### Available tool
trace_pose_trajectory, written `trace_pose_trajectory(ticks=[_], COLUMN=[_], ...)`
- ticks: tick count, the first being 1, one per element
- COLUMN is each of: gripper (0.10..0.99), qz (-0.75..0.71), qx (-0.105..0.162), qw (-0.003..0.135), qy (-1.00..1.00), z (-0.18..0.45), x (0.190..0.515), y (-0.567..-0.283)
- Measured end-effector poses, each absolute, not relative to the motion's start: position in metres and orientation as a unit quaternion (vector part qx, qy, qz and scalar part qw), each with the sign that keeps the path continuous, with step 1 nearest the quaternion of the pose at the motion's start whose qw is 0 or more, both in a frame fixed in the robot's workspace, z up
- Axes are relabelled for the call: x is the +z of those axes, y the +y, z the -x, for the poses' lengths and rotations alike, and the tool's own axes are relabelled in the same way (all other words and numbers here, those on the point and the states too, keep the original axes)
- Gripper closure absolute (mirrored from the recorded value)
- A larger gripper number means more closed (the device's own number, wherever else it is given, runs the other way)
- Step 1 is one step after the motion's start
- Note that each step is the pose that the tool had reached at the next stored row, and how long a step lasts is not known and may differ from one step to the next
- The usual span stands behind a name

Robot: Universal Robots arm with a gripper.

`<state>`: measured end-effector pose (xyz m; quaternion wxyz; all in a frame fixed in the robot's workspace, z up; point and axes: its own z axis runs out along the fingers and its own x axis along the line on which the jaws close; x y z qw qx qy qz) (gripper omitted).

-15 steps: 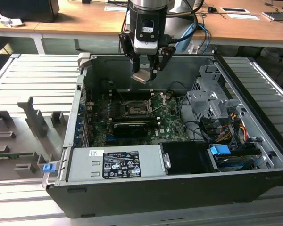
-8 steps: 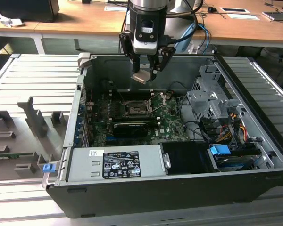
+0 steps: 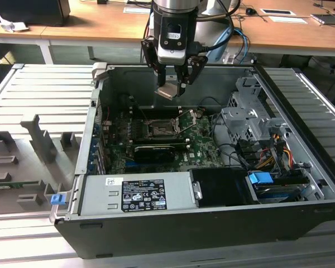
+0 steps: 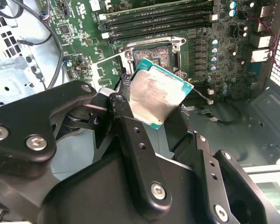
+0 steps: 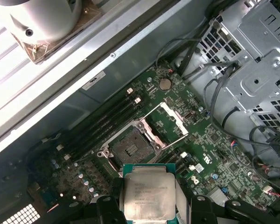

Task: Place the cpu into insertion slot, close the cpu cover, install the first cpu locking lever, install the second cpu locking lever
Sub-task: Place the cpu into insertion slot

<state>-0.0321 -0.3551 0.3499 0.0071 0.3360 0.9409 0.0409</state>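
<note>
First wrist view: cpu [image 5: 149, 193] clamped by edges in gripper [image 5: 150, 205], aloft over motherboard [image 5: 210, 154], short of open socket [image 5: 130, 149], not seated. Cover [image 5: 174, 116] hinged up.
Risks: chip tilted in exterior view; skewed descent could bend socket contacts; thin-edge grip may slip.
Cpu: flat square, scuffed dull metal lid, teal rim. Cover: bright steel frame. Motherboard: green, densely populated.

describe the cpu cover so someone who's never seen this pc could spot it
Inside the open computer case, look at the green board on its floor and find the square socket near its middle. The cover is the thin silver frame swung open beside that socket; unlike the dark memory sticks, it is bright metal with an empty middle.
</note>
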Motion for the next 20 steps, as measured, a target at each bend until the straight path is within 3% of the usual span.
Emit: trace_pose_trajectory(ticks=[20], gripper=[0.553], qz=[-0.373], qx=[0.040], qw=[0.009], qy=[0.927], z=[0.0321], x=[0.3475], y=[-0.3550])
